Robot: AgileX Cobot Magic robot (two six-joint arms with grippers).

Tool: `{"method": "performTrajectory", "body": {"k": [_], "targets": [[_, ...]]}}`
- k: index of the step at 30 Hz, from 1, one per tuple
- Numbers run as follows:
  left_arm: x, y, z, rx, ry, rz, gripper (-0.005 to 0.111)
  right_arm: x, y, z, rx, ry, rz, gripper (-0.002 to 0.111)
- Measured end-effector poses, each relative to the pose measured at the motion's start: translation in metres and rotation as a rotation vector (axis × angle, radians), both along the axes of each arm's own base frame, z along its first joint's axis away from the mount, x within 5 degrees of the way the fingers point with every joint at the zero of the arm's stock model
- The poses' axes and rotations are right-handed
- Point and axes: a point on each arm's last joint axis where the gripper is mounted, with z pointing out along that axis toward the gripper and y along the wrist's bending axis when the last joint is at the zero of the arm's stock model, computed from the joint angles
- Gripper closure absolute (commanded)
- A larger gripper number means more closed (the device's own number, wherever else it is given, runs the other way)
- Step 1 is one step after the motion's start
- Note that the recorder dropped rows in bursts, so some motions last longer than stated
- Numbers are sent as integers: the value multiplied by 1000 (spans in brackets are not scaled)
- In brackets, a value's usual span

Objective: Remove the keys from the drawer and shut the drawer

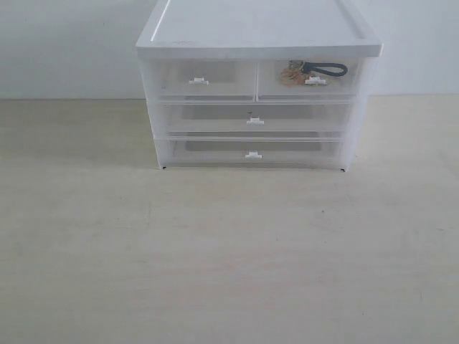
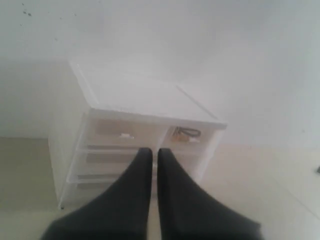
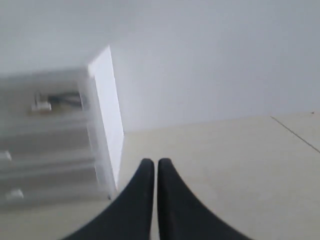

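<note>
The keys (image 1: 305, 72) lie inside the upper right drawer (image 1: 308, 80) of the white unit, gold rings with a black cord loop showing through the clear front. That drawer is pushed in, its white tab handle (image 1: 315, 82) at the front. The left wrist view shows the keys (image 2: 185, 134) far ahead of my left gripper (image 2: 150, 152), which is shut with nothing in it. My right gripper (image 3: 151, 162) is shut and empty too, off to the unit's right side, with the keys (image 3: 62, 100) blurred in that view. Neither gripper appears in the exterior view.
The white drawer unit (image 1: 258, 36) stands at the back of the beige table (image 1: 229, 251) against a white wall. It has a left upper twin drawer (image 1: 199, 79) and two full-width drawers (image 1: 252, 118) below.
</note>
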Motion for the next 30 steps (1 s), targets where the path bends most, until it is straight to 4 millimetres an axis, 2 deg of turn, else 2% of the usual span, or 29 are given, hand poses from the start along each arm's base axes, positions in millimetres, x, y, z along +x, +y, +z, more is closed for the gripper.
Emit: {"method": "performTrajectory", "body": {"k": [3,7,11,14,17,19,21,25,30], "targets": [[24,-5,8,86,44,-62,103,-1,-3,10,146,-124,-15,108],[61,-11,15,184,103,-141,103,-4,-6,21,430,-267,0,108],[101,-17,21,246,148,-232,103,-7,-2,38,420,-326,57,108],[130,-18,21,274,173,-255,103,-13,6,70,341,-404,141,108],[156,-18,17,325,177,-265,103,-8,18,98,240,-437,268,108],[170,-19,14,373,165,-277,103,4,26,110,193,-413,362,108],[180,-18,10,411,156,-283,103,23,32,112,199,-342,431,108],[197,-24,2,495,128,-280,103,62,38,97,279,-178,521,108],[218,-46,-8,590,93,-285,103,115,42,80,415,50,584,108]]}}
